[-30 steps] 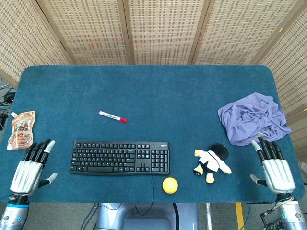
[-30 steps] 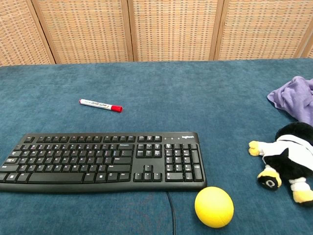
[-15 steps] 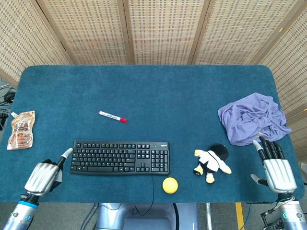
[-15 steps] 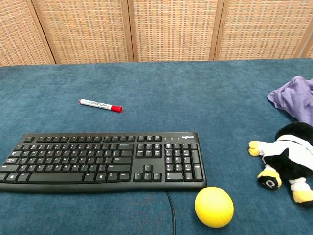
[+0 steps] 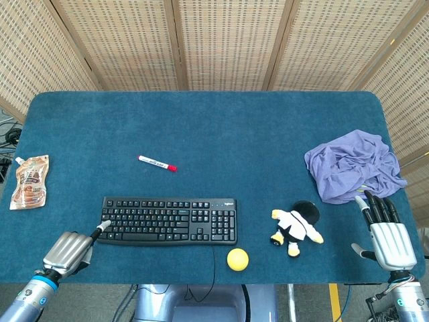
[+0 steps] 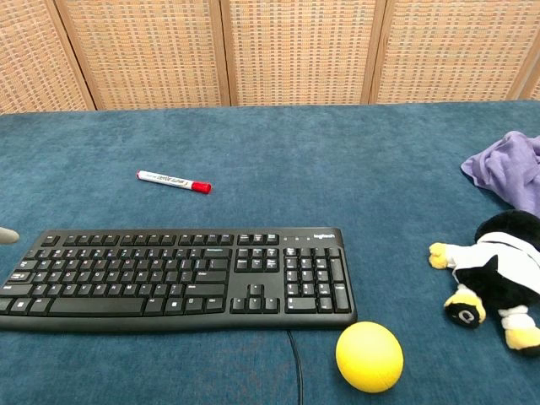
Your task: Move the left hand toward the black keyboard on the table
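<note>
The black keyboard [image 5: 167, 221] lies flat near the table's front edge, also filling the lower left of the chest view as the keyboard [image 6: 177, 270]. My left hand [image 5: 67, 249] sits at the front left corner, most fingers curled in, holding nothing. One straight finger reaches the keyboard's left end; whether it touches the keys is unclear. Its pale fingertip [image 6: 7, 235] shows at the left edge of the chest view. My right hand [image 5: 385, 235] is held above the table at the front right, fingers spread and empty.
A red-capped white marker [image 5: 157, 163] lies behind the keyboard. A snack pouch [image 5: 30, 181] is at the far left edge. Right of the keyboard are a yellow ball [image 5: 237, 259], a plush toy [image 5: 295, 228] and a crumpled purple cloth [image 5: 352, 164].
My left hand has curled its fingers, turned and moved right toward the keyboard's left end, one finger now stretched out to it. The right hand has barely moved.
</note>
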Robot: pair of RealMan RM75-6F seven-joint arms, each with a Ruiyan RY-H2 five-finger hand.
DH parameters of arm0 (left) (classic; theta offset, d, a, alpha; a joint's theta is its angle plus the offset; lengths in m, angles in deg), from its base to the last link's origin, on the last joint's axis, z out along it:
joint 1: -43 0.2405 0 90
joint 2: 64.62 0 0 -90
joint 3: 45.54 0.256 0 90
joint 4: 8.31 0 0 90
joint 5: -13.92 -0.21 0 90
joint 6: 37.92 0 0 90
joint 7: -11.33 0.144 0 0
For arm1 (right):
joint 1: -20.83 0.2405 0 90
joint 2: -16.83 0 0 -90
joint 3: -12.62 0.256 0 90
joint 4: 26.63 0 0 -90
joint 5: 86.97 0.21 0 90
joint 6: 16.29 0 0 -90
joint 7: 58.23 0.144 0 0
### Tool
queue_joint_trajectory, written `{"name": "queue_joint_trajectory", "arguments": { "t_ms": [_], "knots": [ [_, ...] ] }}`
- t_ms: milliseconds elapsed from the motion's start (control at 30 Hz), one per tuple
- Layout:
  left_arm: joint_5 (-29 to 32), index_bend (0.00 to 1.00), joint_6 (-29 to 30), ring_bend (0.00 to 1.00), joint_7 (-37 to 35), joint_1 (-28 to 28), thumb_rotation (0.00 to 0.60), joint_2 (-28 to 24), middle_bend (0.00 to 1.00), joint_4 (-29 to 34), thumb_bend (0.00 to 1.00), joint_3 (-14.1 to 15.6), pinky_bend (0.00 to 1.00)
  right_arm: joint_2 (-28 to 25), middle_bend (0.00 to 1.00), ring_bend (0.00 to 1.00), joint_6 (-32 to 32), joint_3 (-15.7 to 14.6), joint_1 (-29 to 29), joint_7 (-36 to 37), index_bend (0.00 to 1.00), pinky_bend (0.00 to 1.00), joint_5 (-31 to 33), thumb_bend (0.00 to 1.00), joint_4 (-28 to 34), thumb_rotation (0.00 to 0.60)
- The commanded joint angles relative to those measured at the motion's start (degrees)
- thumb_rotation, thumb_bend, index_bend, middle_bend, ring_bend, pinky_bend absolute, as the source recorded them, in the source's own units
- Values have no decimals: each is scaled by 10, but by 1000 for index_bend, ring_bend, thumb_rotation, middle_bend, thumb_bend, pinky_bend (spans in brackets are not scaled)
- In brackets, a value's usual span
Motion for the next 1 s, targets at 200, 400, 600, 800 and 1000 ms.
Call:
{"name": "queue_joint_trajectory", "arguments": {
  "t_ms": [200, 400, 600, 800, 1000],
  "knots": [
    [108, 0, -21, 660, 79, -45, 600, 15, 717, 11, 954, 5, 464, -1, 0, 0, 1, 1, 0, 4, 0, 0, 2, 0, 0, 600],
    [155, 0, -23, 660, 106, -68, 600, 30, 717, 7, 954, 13, 464, -3, 0, 0, 0, 2, 0, 9, 0, 0, 2, 0, 1, 600],
    [185, 0, -14, 660, 127, -87, 600, 50, 717, 5, 954, 21, 464, -3, 0, 0, -1, 3, 0, 14, 0, 0, 1, 0, 0, 600],
    [202, 0, -10, 659, 138, -99, 600, 60, 717, 6, 954, 27, 464, -4, 0, 0, -2, 4, 0, 18, 0, 0, 2, 0, 0, 600],
    [222, 0, -3, 660, 150, -112, 600, 72, 717, 4, 954, 31, 464, -5, 0, 0, -2, 4, 0, 20, 0, 0, 1, 0, 0, 600]
  ]
}}
